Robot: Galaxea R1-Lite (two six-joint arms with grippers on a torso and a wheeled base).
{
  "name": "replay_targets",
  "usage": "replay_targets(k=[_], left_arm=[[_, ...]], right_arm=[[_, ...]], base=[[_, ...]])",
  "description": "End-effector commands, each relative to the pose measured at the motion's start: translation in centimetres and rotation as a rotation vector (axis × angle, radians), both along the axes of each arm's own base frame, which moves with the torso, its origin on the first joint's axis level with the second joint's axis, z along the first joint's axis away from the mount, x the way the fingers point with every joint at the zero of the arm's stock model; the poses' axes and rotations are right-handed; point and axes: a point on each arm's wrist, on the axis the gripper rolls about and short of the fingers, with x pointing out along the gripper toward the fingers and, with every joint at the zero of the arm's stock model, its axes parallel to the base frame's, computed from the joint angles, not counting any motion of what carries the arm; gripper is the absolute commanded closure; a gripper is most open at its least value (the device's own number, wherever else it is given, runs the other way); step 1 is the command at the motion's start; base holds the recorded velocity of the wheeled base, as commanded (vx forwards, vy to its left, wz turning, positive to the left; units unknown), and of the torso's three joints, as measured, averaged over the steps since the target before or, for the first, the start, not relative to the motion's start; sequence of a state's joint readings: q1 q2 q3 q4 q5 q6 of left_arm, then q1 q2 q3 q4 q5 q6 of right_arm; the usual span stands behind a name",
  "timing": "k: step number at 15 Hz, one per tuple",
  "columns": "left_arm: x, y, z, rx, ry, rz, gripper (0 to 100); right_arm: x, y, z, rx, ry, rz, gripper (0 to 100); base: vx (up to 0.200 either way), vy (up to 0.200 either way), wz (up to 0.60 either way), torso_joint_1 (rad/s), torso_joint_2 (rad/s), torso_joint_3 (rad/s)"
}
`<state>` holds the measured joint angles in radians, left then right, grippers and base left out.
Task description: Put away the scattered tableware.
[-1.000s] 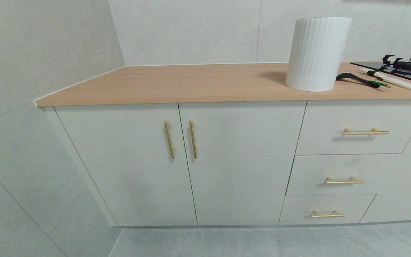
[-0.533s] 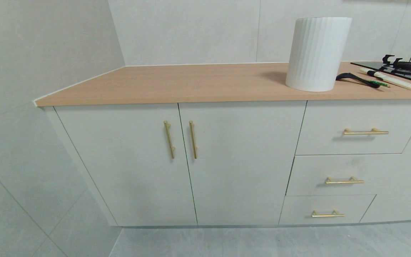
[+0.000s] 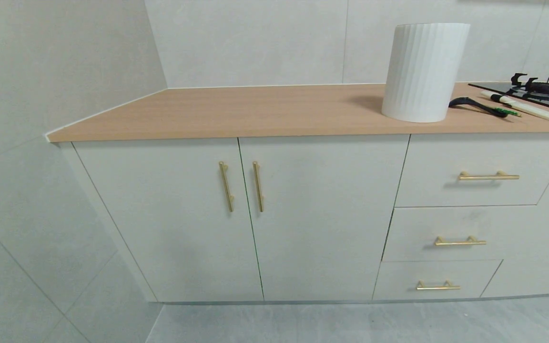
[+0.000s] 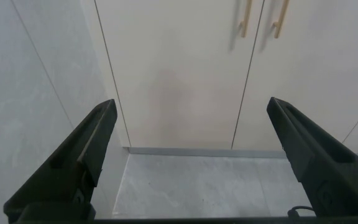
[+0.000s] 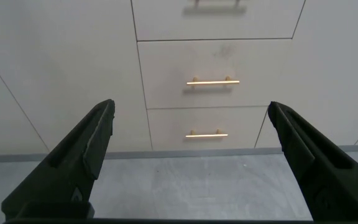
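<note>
On the wooden countertop (image 3: 236,112), at its right end, lie a black ladle (image 3: 477,105) and a white-handled utensil (image 3: 524,106), right beside a tall white ribbed holder (image 3: 423,71). My left gripper (image 4: 191,115) hangs low in front of the cupboard doors (image 4: 185,68), open and empty. My right gripper (image 5: 191,112) hangs low before the drawers (image 5: 219,71), also open with nothing between its fingers.
A black gas hob (image 3: 541,90) sits at the far right of the counter. Below are two doors with gold handles (image 3: 241,186) and three drawers (image 3: 470,209). A tiled wall (image 3: 41,143) closes the left side. Grey floor (image 3: 350,324) lies in front.
</note>
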<state>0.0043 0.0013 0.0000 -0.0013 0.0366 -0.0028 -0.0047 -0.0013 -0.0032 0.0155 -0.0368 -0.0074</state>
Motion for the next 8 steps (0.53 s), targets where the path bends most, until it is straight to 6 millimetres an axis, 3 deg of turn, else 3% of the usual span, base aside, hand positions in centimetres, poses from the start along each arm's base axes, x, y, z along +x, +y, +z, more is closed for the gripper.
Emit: replay_targets(k=[1, 8], left_arm=[[0.00, 0.00, 0.00, -0.002, 0.000, 0.001, 0], [0.00, 0.00, 0.00, -0.002, 0.000, 0.001, 0]], right_arm=[[0.01, 0.00, 0.00, 0.000, 0.001, 0.000, 0], [0.01, 0.00, 0.00, 0.000, 0.001, 0.000, 0]], base=[[0.000, -0.200, 0.00, 0.007, 0.00, -0.002], [0.000, -0.200, 0.00, 0.002, 0.00, 0.001]])
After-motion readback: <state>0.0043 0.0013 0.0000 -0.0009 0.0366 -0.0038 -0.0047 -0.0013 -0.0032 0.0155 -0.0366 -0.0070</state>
